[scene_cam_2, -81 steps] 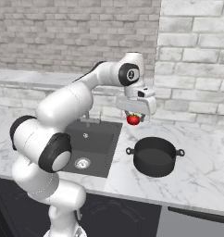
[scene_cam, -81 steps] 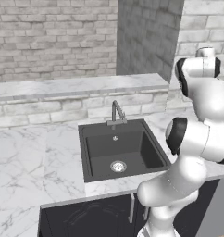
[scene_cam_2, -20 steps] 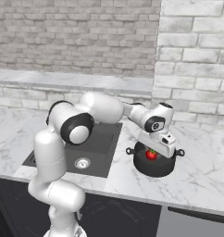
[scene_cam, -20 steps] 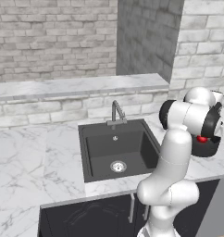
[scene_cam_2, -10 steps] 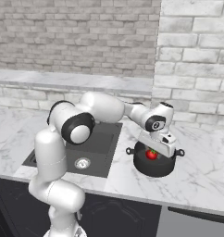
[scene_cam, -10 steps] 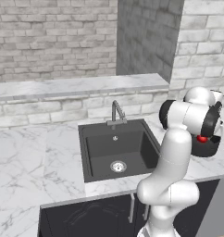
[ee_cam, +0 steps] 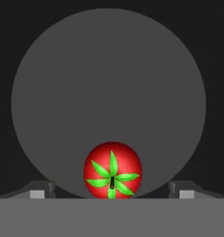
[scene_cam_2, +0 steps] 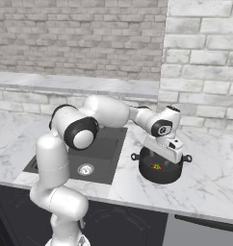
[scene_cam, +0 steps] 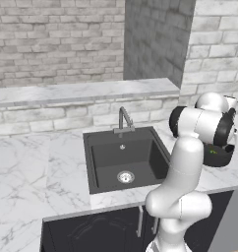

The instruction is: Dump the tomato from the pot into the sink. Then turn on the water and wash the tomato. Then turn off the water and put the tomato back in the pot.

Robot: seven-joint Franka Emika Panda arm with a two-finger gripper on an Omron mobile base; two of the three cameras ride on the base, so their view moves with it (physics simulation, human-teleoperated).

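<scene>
One change: the gripper (ee_cam: 113, 193) is now standing with its jaws spread wide, where half a second ago they were closed on the tomato (ee_cam: 113, 170); the fruit is no longer being gripped.
Tomato position: it is lying on the floor of the pot (scene_cam_2: 160, 169), stem up, between the two fingertips (ee_cam: 38, 192) and clear of both.
Task meaning: this is reading as the last step finishing, with the tomato back in the pot; what is left is probably lifting the hand clear without nudging the fruit.
Sink: the sink (scene_cam: 94, 162) is sitting dry-looking, with no stream running from the faucet (scene_cam: 124, 118), so the water is judged to be off.
Tomato surface: smooth glossy red sphere, with a flat, bright green star of leaves around a dark stem stub.
Pot make: wide, shallow, matte black, round, with small side handles (scene_cam_2: 135, 156); its inner floor is showing as a plain grey disc.
Counter: white marble with grey veins (scene_cam_2: 210, 192), bearing the pot just right of the basin.
Basin and wall: dark grey rectangular recess, round silver drain (scene_cam: 125, 176); rough grey brick behind.
</scene>
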